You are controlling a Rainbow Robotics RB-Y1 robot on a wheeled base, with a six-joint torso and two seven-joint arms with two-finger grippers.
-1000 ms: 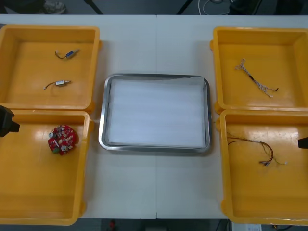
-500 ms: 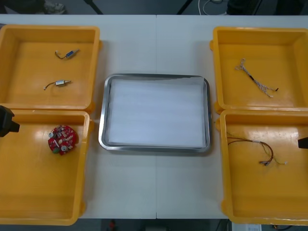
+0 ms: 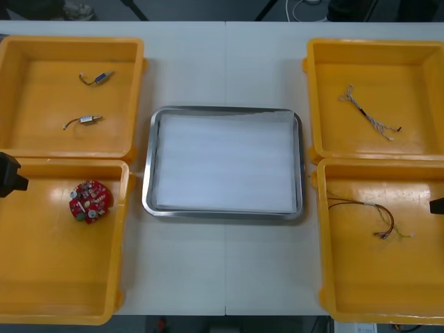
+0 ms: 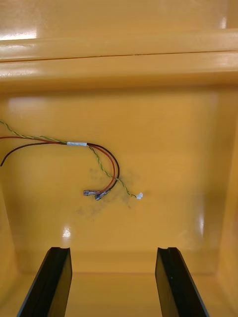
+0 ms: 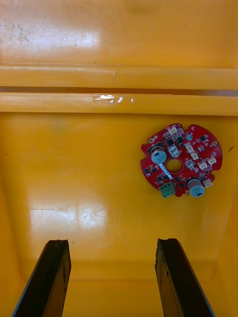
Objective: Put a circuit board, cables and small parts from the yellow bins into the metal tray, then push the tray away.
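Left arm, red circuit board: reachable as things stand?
Probably yes. The left claw hangs open over the near-left yellow bin; the circuit board lies alone on its floor just ahead, nothing covering it.

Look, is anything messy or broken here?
Nothing much. The tray sits straight; board and cables lie in their bins. Dark smudges mark one bin's floor. The left gripper and right gripper hang open above bins.

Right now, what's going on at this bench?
Nothing is picked up yet. The left gripper hangs over the near left bin, jaws open, with the red circuit board ahead of them. The right gripper hangs over the near right bin, jaws open, with the red and yellow cable ahead. The tray between the bins holds nothing.
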